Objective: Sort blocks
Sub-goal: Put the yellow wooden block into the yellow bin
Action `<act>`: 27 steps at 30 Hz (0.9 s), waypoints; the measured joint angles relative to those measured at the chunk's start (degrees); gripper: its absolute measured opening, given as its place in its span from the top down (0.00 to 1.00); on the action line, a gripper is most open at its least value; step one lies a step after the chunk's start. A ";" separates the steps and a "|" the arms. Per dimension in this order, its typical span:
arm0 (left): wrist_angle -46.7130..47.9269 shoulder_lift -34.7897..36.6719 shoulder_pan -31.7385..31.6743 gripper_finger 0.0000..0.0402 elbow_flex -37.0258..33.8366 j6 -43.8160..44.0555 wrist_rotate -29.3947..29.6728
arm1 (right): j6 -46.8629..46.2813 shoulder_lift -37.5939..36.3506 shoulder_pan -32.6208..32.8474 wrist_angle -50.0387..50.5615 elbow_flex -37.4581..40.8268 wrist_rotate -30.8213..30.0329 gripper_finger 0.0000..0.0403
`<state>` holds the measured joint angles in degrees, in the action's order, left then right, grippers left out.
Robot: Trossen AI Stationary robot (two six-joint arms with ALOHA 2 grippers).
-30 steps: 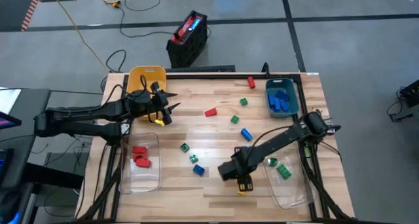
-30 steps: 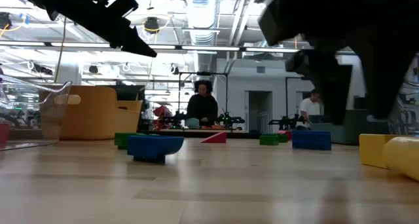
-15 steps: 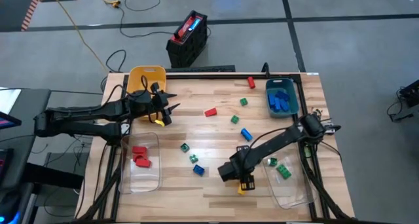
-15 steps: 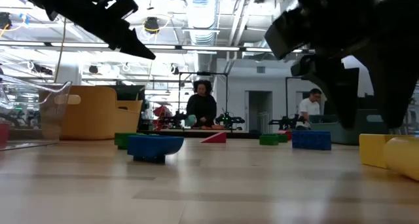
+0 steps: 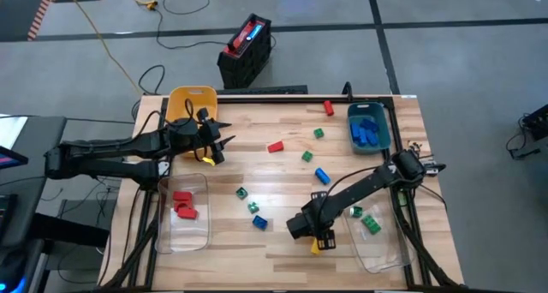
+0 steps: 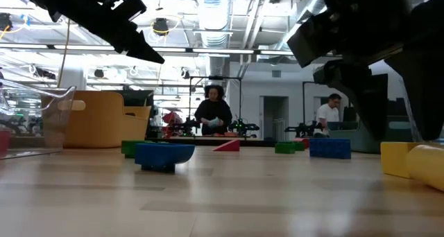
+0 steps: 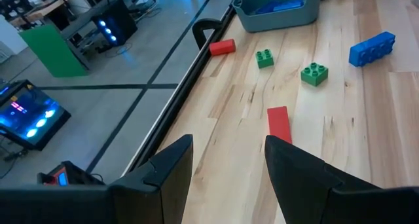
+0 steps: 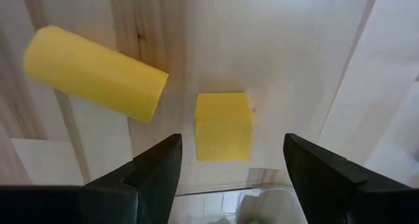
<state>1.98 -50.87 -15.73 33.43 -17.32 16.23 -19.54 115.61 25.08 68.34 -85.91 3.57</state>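
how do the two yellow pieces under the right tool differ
The yellow cylinder is round and long, lying on its side at a slant; the yellow block is squarish, shorter and sits flat. The block lies centred between the open right tool fingers; the cylinder lies off to one side. Both are plain yellow and rest on the table.

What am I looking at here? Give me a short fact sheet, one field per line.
Setting: wooden table with two robot arms
Loose pieces: small red, green, blue and yellow toy blocks scattered on the table
Teal bin: blue blocks
Left clear bin: red blocks
Right clear bin: green blocks
Yellow bin: contents not visible
Right hand: open, poised over a yellow block, beside a yellow cylinder
Left hand: open, empty, raised near the yellow bin
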 joint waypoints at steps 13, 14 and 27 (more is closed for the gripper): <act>0.26 0.00 0.00 0.54 0.00 0.02 -0.02 | 0.58 0.03 0.23 -2.85 3.10 1.31 0.30; 0.29 0.00 -0.02 0.54 0.00 0.02 0.00 | 0.58 0.07 0.35 -2.75 3.53 1.34 0.30; -0.48 0.04 0.00 0.54 0.02 -0.59 0.13 | 2.07 0.02 0.20 -5.31 3.80 0.99 0.34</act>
<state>1.50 -50.83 -15.73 33.45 -17.91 16.36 -17.47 115.63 25.28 63.03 -82.11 4.57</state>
